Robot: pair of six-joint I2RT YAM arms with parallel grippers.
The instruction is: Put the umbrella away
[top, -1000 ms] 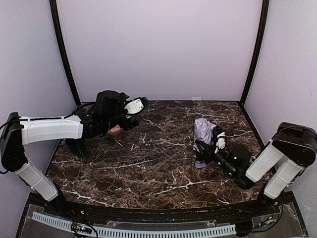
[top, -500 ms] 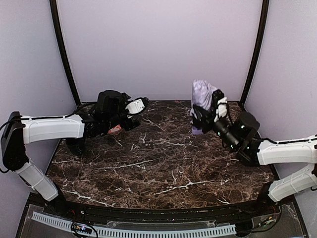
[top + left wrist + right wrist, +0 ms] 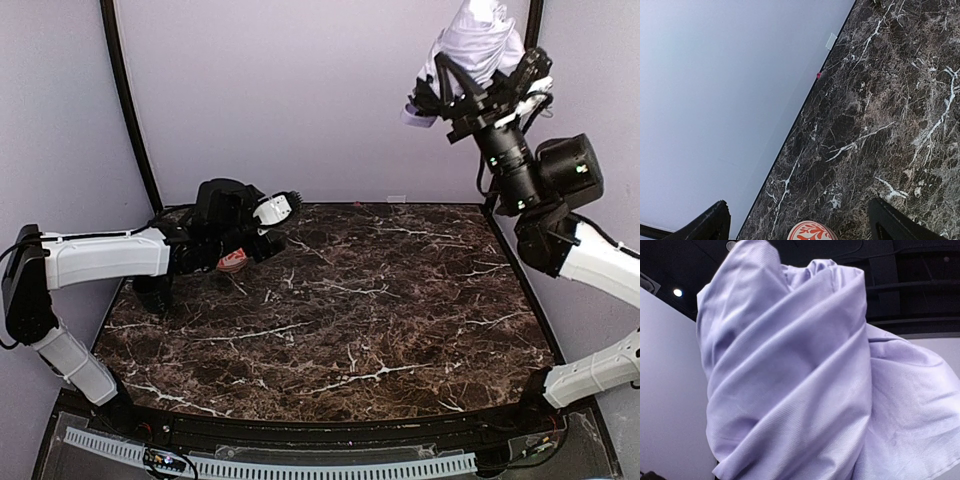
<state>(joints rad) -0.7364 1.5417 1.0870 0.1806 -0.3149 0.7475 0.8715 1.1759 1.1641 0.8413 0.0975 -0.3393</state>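
We see right gripper clamped on umbrella, high above middle of table's right half. Left gripper spread wide, low over bowl near far left corner. We judge risk: loose fabric slips through jaws, umbrella drops or unfurls.

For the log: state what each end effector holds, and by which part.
Right end effector holds the umbrella around its folded fabric; left end effector is empty.
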